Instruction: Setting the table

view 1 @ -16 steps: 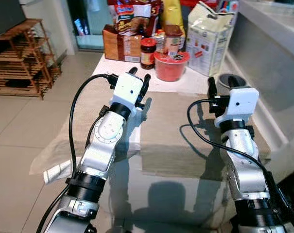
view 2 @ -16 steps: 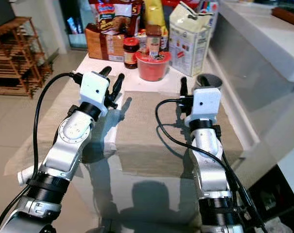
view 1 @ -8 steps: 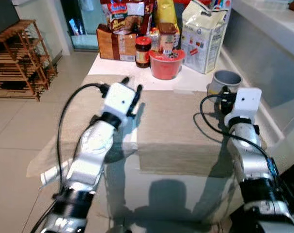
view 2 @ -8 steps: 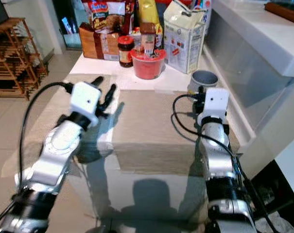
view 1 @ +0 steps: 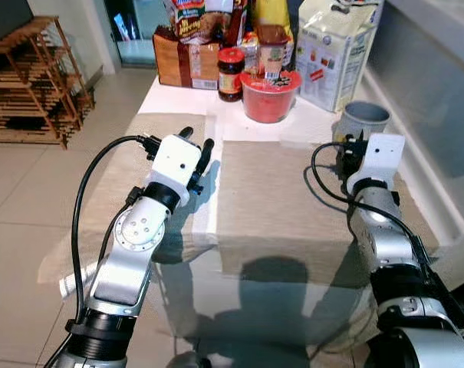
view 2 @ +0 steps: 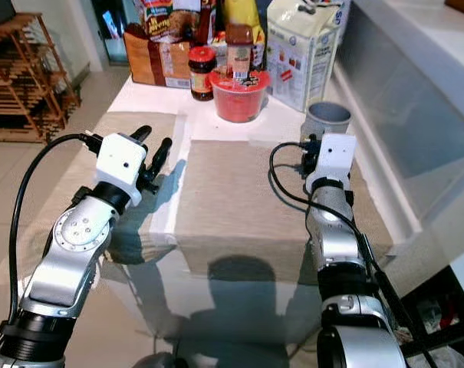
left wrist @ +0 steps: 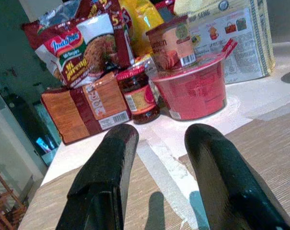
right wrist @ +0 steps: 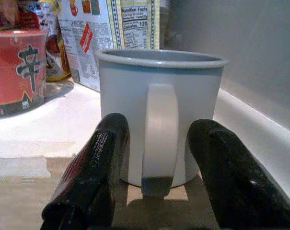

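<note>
So I've got the right gripper [right wrist: 156,191] lined up on the grey mug [view 1: 360,120], which sits at the far right of the bench [view 1: 182,98], on the far edge of the tan placemat [view 1: 278,192]. In the right wrist view the fingers are spread with the mug's handle [right wrist: 159,134] dead centre between them, nothing gripped so far as I can tell. The left gripper [view 1: 196,146] hovers over the seam between the two placemats, fingers a bit apart and empty. My worry: if I close now I'd be pinching the thin handle only, and the mug could swing or twist out on the lift. Push forward too hard instead and it slides toward the white carton [view 1: 335,46] or the red noodle bowl [view 1: 268,96], since the glazed base probably won't resist much. The dangling cable [view 1: 324,184] on the right wrist could also snag the placemat.
</note>
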Robot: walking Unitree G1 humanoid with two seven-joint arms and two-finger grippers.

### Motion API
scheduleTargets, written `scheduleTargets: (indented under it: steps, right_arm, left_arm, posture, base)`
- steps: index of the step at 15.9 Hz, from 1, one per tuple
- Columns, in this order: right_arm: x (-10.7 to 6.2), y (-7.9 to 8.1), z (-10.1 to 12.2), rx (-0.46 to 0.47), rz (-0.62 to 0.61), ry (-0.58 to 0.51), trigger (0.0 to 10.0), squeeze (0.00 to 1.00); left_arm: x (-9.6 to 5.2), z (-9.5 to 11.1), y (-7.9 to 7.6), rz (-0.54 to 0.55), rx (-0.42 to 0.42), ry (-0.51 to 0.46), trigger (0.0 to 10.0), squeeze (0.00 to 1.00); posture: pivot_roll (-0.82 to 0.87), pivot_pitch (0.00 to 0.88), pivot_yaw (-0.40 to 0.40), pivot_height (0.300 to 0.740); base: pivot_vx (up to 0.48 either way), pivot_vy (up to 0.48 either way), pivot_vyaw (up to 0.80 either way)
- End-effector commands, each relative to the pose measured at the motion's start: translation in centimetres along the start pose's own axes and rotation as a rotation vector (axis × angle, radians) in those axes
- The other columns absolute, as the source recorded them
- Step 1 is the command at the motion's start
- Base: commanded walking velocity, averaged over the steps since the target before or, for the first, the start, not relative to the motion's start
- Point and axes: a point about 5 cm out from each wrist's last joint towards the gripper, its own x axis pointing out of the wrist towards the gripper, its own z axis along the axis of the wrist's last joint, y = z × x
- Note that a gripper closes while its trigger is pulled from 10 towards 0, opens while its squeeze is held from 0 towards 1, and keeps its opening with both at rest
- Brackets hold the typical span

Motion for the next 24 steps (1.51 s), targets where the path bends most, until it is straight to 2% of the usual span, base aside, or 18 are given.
scheduleTargets:
  steps: [1,2,3,4,13,16,21,24]
  right_arm:
    - [0.2,0.1,0.3,0.020,-0.011,-0.007,10.0,0.00]
    - [0.2,0.2,0.3,0.022,-0.010,-0.008,10.0,0.00]
    - [0.2,0.3,0.3,0.029,-0.016,-0.016,8.2,0.00]
    - [0.3,0.3,0.3,0.040,-0.008,-0.018,0.0,0.00]
    - [0.0,0.3,0.4,0.052,0.005,-0.025,0.0,0.00]
    - [-0.4,-0.2,0.1,0.054,0.021,-0.016,0.0,0.00]
    - [-1.3,0.3,0.0,0.010,0.068,-0.032,0.0,0.00]
    - [-2.7,1.2,2.0,-0.030,0.136,-0.179,0.0,0.00]
  left_arm:
    - [-0.2,0.1,0.2,-0.001,0.010,0.005,10.0,0.00]
    - [-0.2,0.2,0.2,-0.002,0.009,0.006,10.0,0.00]
    - [-0.2,0.2,0.1,-0.002,0.007,0.008,10.0,0.00]
    - [-0.2,0.3,0.1,-0.002,0.006,0.009,10.0,0.00]
    - [0.9,0.6,-0.6,-0.027,-0.010,-0.009,10.0,0.00]
    - [1.3,0.8,-1.2,-0.050,-0.032,-0.019,10.0,0.00]
    - [1.5,-1.2,-1.2,0.003,-0.124,0.079,10.0,0.00]
    - [1.7,-2.4,-1.7,0.001,-0.172,0.109,10.0,0.00]
  posture:
    - [0.18,0.000,0.014,0.740]
    - [0.18,0.000,0.014,0.740]
    - [0.18,0.000,0.014,0.740]
    - [0.17,0.000,0.013,0.740]
    - [0.13,0.000,0.025,0.740]
    - [0.12,0.000,0.027,0.740]
    - [0.10,0.000,0.026,0.740]
    - [0.08,0.000,0.007,0.740]
  base:
    - [0.000,0.000,0.00]
    - [0.000,0.000,0.00]
    - [0.000,0.000,0.00]
    - [0.000,0.000,0.00]
    - [0.000,0.000,0.00]
    - [0.000,0.000,0.00]
    - [0.000,0.000,0.00]
    - [0.000,0.000,0.00]
